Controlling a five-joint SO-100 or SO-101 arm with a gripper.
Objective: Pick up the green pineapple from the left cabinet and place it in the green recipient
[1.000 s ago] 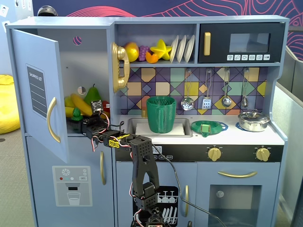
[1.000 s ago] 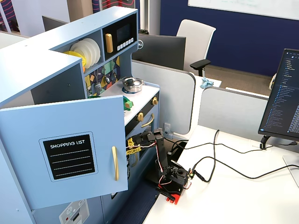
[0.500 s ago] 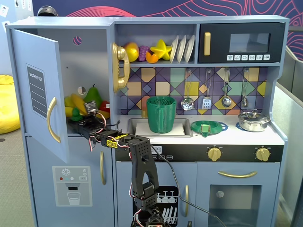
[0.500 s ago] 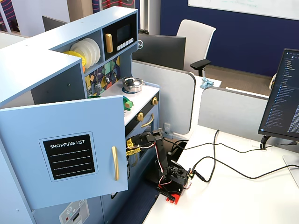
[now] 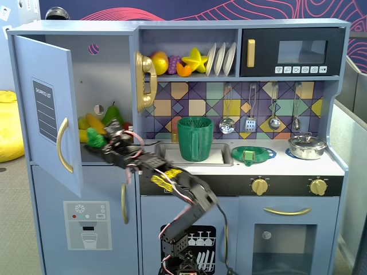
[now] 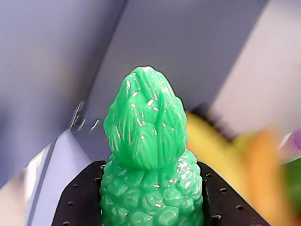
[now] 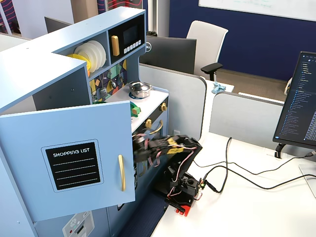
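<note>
The green pineapple (image 5: 94,138) sits between my gripper's (image 5: 99,143) black fingers (image 6: 80,207), leafy top pointing away; it fills the wrist view (image 6: 150,155). The gripper is shut on it at the front of the left cabinet's (image 5: 109,69) open compartment, just above the shelf. The cabinet's blue door (image 5: 43,109) stands swung open and, in a fixed view (image 7: 74,158), hides the gripper and pineapple. The green recipient (image 5: 195,139), a ribbed dark green cup, stands upright in the sink to the right of the cabinet.
A yellow banana (image 5: 86,122) and a dark green pear (image 5: 113,113) lie in the cabinet behind the pineapple. A gold toy phone (image 5: 145,80) hangs on the dividing wall. A flat green plate (image 5: 253,154) and a metal pot (image 5: 307,146) sit on the counter.
</note>
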